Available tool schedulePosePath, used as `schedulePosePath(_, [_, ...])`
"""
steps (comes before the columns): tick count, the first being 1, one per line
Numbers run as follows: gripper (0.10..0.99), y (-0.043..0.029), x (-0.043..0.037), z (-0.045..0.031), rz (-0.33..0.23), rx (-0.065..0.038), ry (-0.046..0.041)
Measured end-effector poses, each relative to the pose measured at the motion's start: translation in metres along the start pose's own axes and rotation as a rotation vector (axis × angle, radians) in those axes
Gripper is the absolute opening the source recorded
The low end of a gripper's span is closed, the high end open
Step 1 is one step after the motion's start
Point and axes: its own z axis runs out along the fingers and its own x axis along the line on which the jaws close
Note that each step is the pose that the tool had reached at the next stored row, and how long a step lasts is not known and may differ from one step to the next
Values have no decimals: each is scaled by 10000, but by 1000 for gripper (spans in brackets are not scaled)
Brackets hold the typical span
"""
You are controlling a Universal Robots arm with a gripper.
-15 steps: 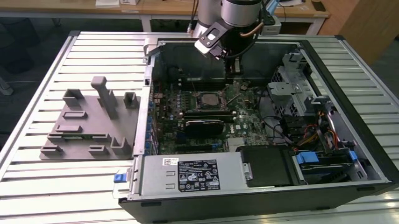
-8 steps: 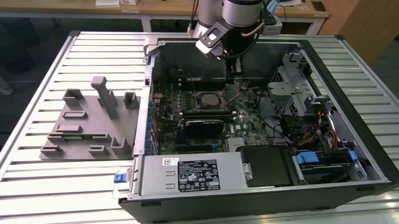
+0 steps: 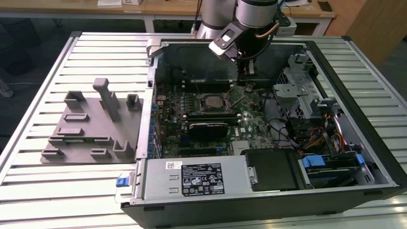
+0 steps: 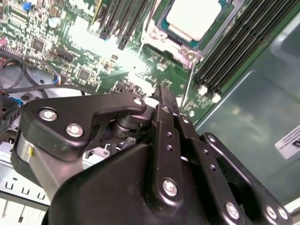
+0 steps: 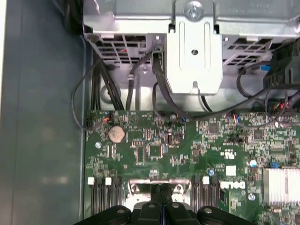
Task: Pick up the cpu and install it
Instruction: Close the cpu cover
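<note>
The cpu [image 3: 212, 101] lies flat in the black-framed socket on the green motherboard, its silver top [image 4: 194, 16] showing inside the metal frame. My gripper [image 3: 247, 82] hangs inside the open computer case, just to the exterior view's right of the socket and a little behind it. Both wrist views show the black fingers [image 4: 162, 110] pressed together with nothing between them, and the tips [image 5: 161, 197] hover over the board beside the socket frame. A thin wire lever [image 4: 189, 79] stands up from the socket's corner close to the fingertips.
A grey plastic fixture [image 3: 89, 129] with upright blocks stands on the slatted table on the exterior view's left. Inside the case [image 3: 152, 95] are memory slots [image 4: 234, 51], a drive cage [image 5: 194, 51], loose cables [image 3: 318, 138] and a power supply [image 3: 197, 179].
</note>
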Motion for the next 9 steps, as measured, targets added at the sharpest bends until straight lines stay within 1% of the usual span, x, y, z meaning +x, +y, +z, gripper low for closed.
schedulePosePath(6, [106,108,3,10,0,0,0])
schedulePosePath(9, [106,151,5,15,0,0,0])
